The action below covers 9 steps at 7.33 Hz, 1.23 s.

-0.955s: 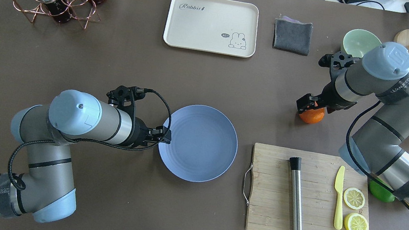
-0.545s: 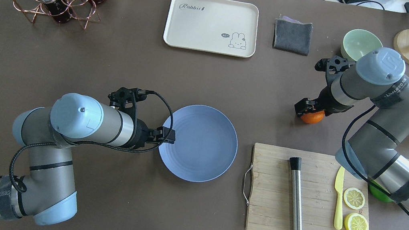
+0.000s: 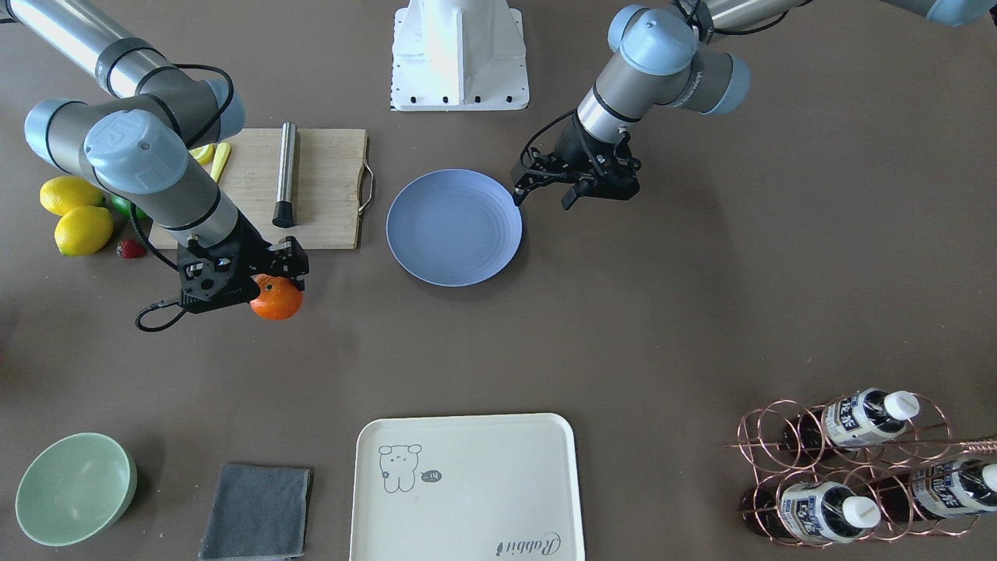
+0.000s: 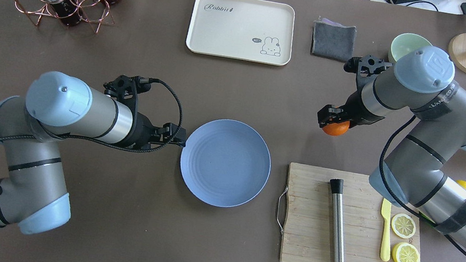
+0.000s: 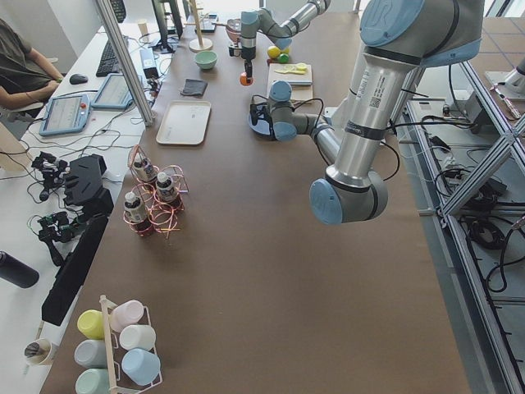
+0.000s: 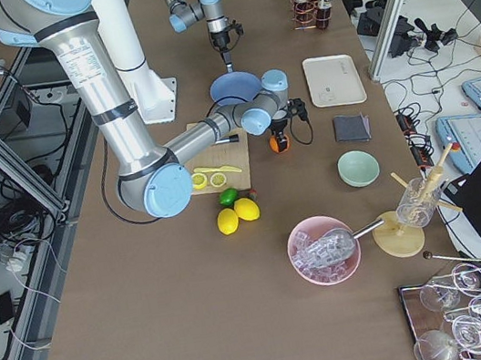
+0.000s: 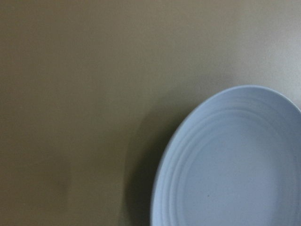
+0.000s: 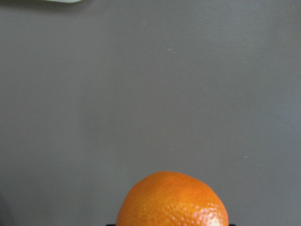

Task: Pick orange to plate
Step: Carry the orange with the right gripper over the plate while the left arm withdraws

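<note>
Gripping orange [image 3: 276, 302] in right gripper [image 4: 334, 120] | left gripper [image 3: 543, 195] spread beside plate [image 3: 454, 227]

Both arms bent at elbow; right claw [image 4: 331, 118] pointing down, clamped on orange [image 4: 336, 128]; left claw [image 4: 180, 137] fingers spread apart.

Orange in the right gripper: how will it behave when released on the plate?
Likely to roll: the orange is near-round and the plate looks shallow and low-rimmed. Probably firm: no visible denting in the right gripper. Its pebbled skin in the wrist view suggests fair grip, not slippery.
</note>
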Each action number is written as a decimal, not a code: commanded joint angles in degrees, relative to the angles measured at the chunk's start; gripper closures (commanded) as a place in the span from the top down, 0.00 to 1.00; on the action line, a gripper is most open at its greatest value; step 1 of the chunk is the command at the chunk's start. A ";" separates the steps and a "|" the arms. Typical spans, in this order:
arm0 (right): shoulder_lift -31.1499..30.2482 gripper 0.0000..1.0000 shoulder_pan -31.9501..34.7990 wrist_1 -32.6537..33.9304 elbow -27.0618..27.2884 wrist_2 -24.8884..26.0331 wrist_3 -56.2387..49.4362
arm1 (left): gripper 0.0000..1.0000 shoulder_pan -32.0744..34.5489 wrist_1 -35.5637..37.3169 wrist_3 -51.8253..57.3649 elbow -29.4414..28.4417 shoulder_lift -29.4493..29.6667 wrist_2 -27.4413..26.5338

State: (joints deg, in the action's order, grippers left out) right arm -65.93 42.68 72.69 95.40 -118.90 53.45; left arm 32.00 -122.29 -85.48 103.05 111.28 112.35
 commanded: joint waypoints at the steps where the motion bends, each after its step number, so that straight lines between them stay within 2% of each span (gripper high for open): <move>1: 6.14 0.00 -9.13 2.45 2.16 6.70 10.06 | 0.97 7.79 0.21 9.49 1.01 -5.43 7.34; 3: 11.33 0.00 -17.76 4.02 1.37 13.41 17.53 | 0.97 13.50 0.21 18.21 -0.13 -8.43 11.38; 4: 11.79 0.00 -21.28 4.29 1.10 17.78 18.79 | 0.97 14.57 0.21 19.98 -1.61 -8.62 11.66; 6: 13.89 0.00 -22.20 4.04 -3.10 19.32 18.80 | 0.97 14.84 0.03 20.09 -2.42 -8.36 11.66; 8: 13.90 0.00 -22.11 4.21 -3.12 19.41 18.80 | 0.97 14.75 0.03 20.00 -2.42 -8.54 11.66; 9: 13.90 0.99 -21.76 4.21 -2.77 19.67 18.71 | 0.97 14.75 0.03 20.00 -2.59 -8.54 11.66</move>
State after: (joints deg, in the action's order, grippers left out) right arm -52.08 20.66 76.87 92.48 -99.50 72.20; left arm 46.77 -122.25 -65.46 100.60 102.77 124.01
